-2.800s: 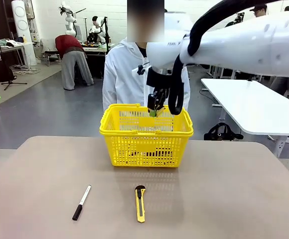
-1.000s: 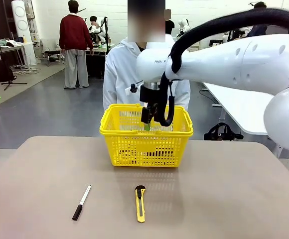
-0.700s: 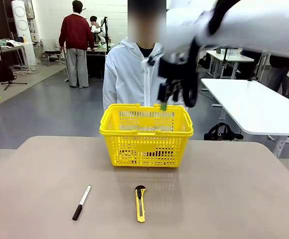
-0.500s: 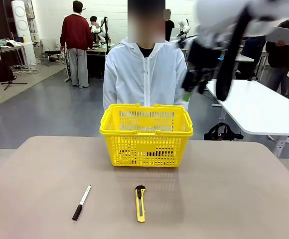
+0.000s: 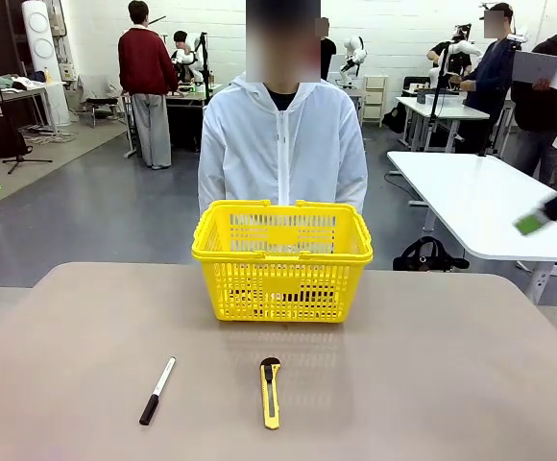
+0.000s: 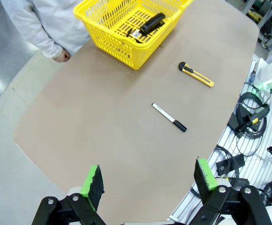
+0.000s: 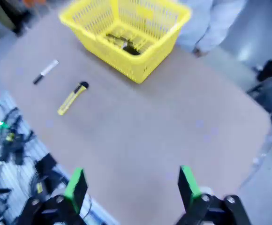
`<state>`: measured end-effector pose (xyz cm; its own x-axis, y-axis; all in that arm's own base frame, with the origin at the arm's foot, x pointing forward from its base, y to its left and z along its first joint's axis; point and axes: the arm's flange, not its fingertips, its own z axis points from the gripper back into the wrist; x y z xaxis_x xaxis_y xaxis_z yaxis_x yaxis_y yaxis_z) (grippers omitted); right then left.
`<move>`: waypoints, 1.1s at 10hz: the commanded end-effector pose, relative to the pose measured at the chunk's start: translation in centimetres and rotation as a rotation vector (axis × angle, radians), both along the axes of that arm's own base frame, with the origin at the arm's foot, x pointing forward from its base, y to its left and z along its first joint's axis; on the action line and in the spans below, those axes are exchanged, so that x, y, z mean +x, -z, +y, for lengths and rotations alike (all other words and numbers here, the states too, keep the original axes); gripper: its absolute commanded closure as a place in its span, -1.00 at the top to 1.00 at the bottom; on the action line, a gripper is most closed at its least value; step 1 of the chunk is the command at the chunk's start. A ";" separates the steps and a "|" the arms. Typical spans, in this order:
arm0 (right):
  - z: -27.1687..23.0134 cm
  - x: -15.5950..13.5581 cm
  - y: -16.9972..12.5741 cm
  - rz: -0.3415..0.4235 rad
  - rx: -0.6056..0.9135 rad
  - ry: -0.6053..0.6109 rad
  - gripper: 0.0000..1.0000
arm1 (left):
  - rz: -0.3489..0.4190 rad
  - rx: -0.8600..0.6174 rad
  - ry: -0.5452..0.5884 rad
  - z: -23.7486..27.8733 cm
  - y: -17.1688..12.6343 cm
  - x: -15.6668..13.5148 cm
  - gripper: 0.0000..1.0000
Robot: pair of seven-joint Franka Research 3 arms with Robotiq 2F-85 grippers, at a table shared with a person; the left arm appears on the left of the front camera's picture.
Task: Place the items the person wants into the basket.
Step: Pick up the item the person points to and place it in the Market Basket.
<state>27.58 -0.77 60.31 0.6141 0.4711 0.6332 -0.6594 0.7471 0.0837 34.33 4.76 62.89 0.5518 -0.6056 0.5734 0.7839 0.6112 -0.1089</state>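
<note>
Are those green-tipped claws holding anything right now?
No, nothing is held. The left gripper and the right gripper are both open with empty air between their pads, high above the table.

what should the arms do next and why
Probably nothing beyond parking. Dark items already lie inside the basket, while both the left gripper and right gripper hang open and empty high above the table. On it lie the white marker and the utility knife, and the person is not pointing at either.
</note>
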 end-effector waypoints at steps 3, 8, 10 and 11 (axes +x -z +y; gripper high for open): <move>-6.1 -3.2 -1.5 -0.078 0.149 0.034 1.00 | -0.009 -0.017 0.026 0.1 0.1 0.0 1.00; -6.8 -2.1 -2.8 0.070 0.133 0.101 1.00 | -0.009 -0.017 0.026 0.1 0.1 0.0 1.00; -6.8 -2.5 -2.1 0.025 0.158 0.068 1.00 | -0.009 -0.017 0.026 0.1 0.1 0.0 1.00; -6.8 -2.5 -2.1 0.025 0.158 0.068 1.00 | -0.009 -0.017 0.026 0.1 0.1 0.0 1.00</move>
